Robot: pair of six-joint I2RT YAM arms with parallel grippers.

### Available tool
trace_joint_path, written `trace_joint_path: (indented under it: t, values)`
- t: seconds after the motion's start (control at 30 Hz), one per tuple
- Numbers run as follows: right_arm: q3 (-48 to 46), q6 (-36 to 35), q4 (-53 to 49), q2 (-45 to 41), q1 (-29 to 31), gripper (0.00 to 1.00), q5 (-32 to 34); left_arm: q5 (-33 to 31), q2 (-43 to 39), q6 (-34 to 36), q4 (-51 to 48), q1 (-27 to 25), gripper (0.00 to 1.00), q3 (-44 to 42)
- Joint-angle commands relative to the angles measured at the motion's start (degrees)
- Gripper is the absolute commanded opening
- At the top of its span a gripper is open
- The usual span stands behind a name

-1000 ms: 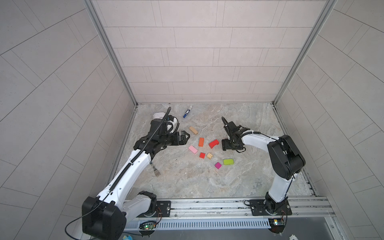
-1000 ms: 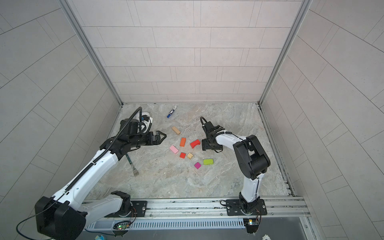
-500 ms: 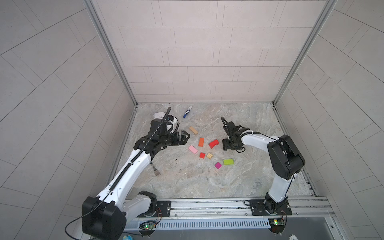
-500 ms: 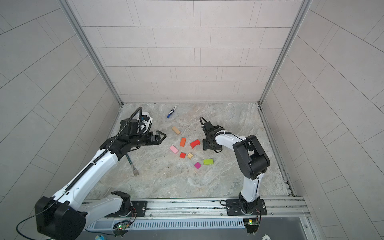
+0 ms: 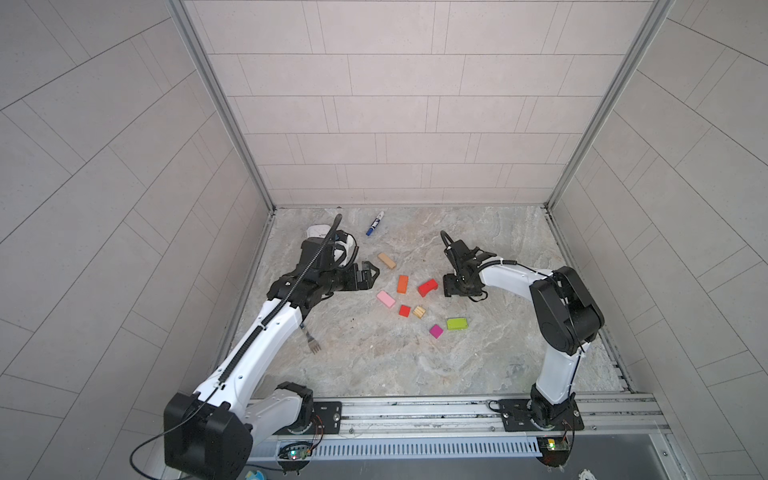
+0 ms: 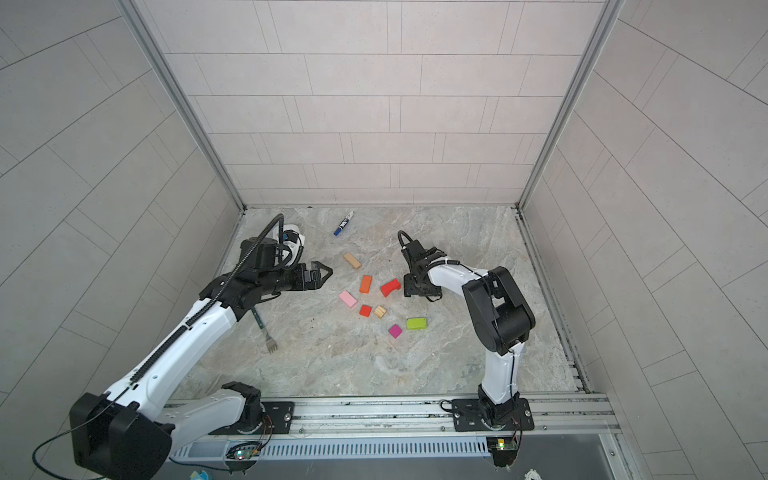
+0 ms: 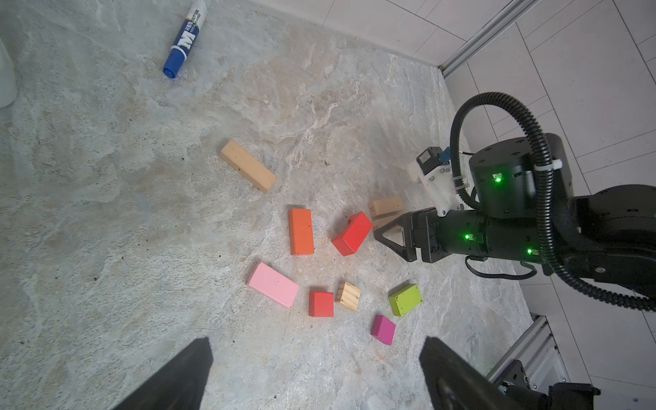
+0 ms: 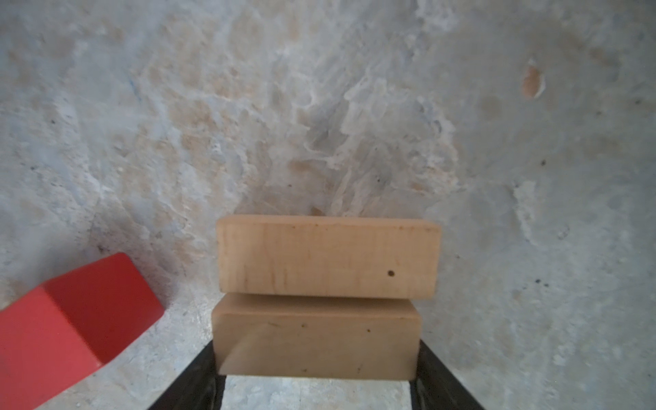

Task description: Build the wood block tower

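Observation:
Loose wood blocks lie on the stone floor in both top views: a tan bar, orange bar, red arch, pink bar, red cube, tan cube, magenta cube and lime bar. My right gripper is low beside the red arch, shut on the ends of a tan bar that lies against a second tan bar. To the left of the blocks, my left gripper hovers open and empty. No tower stands.
A blue-capped marker lies near the back wall. The white timer sits behind my left arm, and a fork lies beside that arm. Tiled walls close in three sides.
My right gripper's jaws have narrowed onto the tan bar. Both arms have stayed almost in place.

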Motion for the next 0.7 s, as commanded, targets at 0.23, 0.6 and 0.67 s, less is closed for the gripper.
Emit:
trace_joint_path:
  t: [0.23, 0.6, 0.67]
  values:
    - [0.1, 2.1, -1.5, 1.5, -0.8, 0.70, 1.4, 0.0, -0.8, 0.9, -0.1, -0.3, 0.99, -0.1]
    - [0.3, 2.0, -1.3, 1.9, -1.2, 0.71, 0.4, 0.0, -0.8, 1.0, -0.2, -0.2, 0.99, -0.1]
    - [0.3, 2.0, -1.2, 2.1, -1.2, 0.71, 0.1, 0.0, -0.8, 0.9, -0.2, -0.2, 0.98, -0.1]
